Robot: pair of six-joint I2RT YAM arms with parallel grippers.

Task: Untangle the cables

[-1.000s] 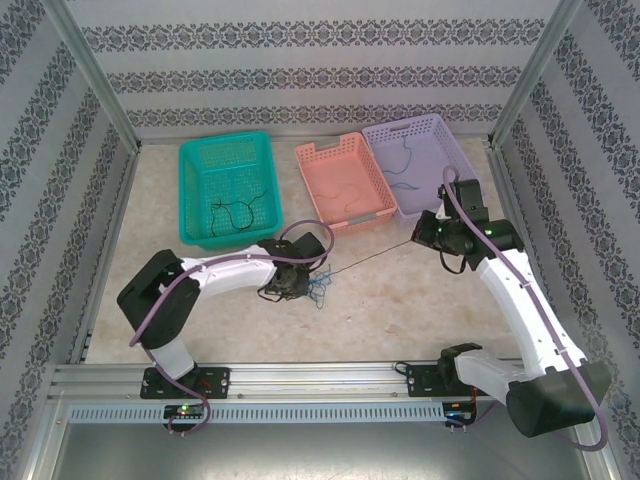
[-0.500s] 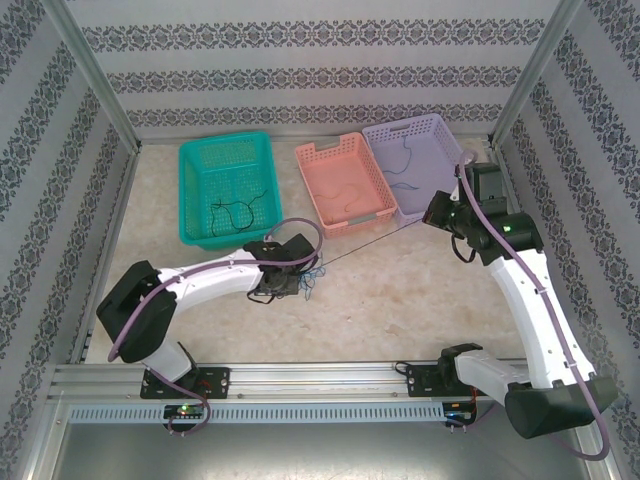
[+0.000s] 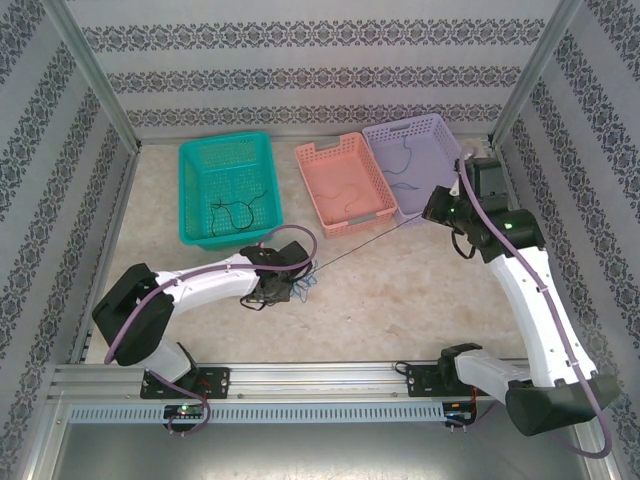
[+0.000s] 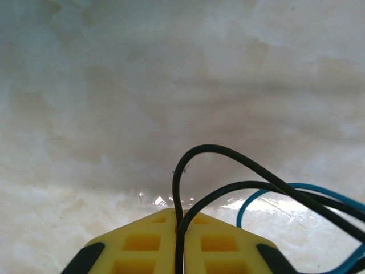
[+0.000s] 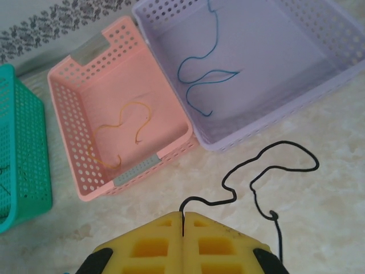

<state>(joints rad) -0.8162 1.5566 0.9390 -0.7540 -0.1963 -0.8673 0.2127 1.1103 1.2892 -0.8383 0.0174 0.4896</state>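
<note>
From above, one black cable [image 3: 370, 245] stretches taut above the bench [image 3: 380, 310], slanting just in front of the pink basket [image 3: 318, 190] from the left tool [image 3: 293, 284] to the right tool [image 3: 432, 214]. Left wrist: pads closed on the black cable, one blue cable [image 4: 239, 211] alongside. Right wrist: pads pinch it too, and its loose tail squiggles lower right of the pink basket, which holds one orange strand [image 5: 137, 103].

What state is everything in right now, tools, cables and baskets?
left tool: shut on the black cable
right tool: shut on the black cable
black cable: pulled straight between the two tools
tangle: blue and black loops bunched at the left tool
green basket: one loose black strand inside
pink basket: one orange strand inside
purple basket: one blue strand inside
</note>
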